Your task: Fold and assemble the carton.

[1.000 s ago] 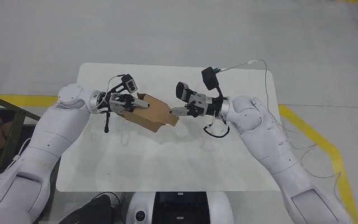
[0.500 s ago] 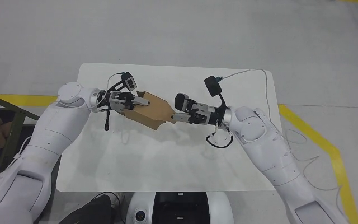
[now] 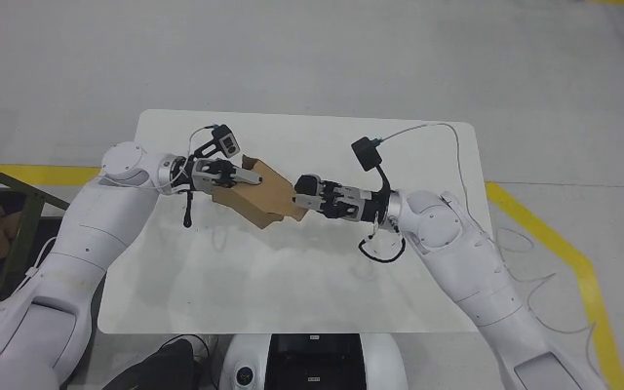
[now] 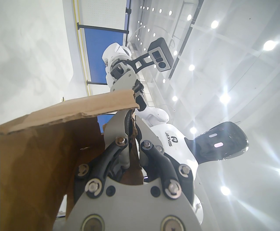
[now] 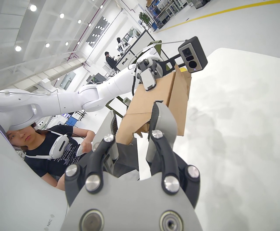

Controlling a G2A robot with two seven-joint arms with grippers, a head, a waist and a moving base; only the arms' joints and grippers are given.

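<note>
Right hand (image 3: 298,198) slid onto carton (image 3: 261,193); wrist view shows fingers (image 5: 163,118) straddling it.

The table (image 3: 292,292) is white with rounded corners and stands on a pale grey floor (image 3: 292,49). A yellow line (image 3: 551,239) is painted on the floor at the right of the table, and another one runs at the left. In the left wrist view, a white ceiling (image 4: 240,87) carries many round lamps (image 4: 269,45), and a blue panel (image 4: 98,54) hangs on the wall. The right wrist view shows a large bright hall, with shelves (image 5: 168,9) and a plant (image 5: 145,18) far behind.
</note>
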